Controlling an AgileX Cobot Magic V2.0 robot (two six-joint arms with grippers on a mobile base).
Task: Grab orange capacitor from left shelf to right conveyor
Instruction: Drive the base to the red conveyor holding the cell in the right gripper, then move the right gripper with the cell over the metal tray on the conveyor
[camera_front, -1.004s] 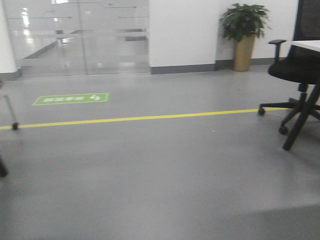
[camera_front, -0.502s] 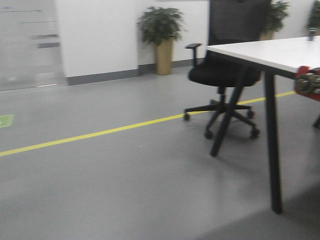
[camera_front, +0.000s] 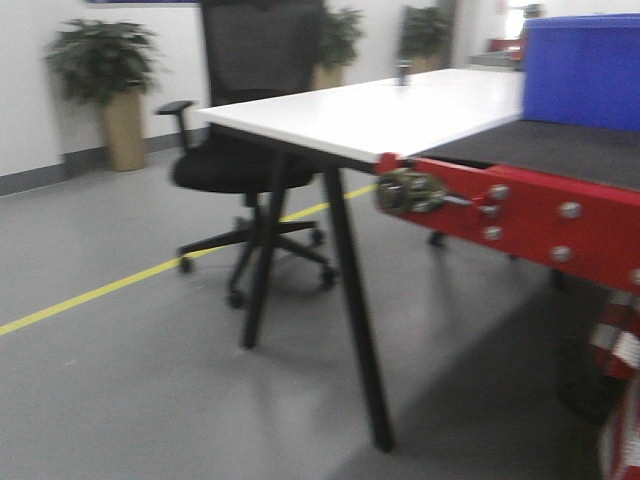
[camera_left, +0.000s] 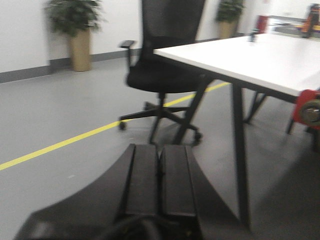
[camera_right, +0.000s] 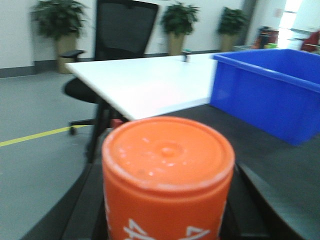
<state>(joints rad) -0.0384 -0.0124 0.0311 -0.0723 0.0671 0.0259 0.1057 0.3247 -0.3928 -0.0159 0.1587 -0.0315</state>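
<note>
The robot's right hand (camera_right: 167, 216) holds the orange capacitor (camera_right: 167, 170), a squat cylinder with a smooth, speckled cap and white markings on its side. The hand's dark fingers (camera_right: 75, 210) are closed against either flank of the part, in a grey-floored office. The part is clear of any shelf and hangs close to the wrist camera. The red-framed conveyor with a black belt (camera_front: 540, 205) runs along the right of the scene, its belt just beyond and to the right of the capacitor. A large blue plastic bin (camera_right: 272, 92) appears to stand on the belt at the far right. The left hand (camera_left: 160, 162) is empty, its two flat black fingers pressed together, pointing toward a black mesh-backed office chair (camera_left: 165, 75). A white-topped bench with slanted black legs (camera_front: 380, 110) stands just beside the conveyor's left end. A yellow floor line (camera_front: 100, 290) crosses the left of the room, and a potted plant in a tan planter (camera_front: 105, 95) stands by the far wall. The pickup looks done, and the step in hand is judged to be the carry to the conveyor. The next move would call for bringing the right hand over bare belt short of the bin. It would then lower until the capacitor's base meets the surface and open the fingers. The pictures are blurred, so the gap to the belt cannot be told.
</note>
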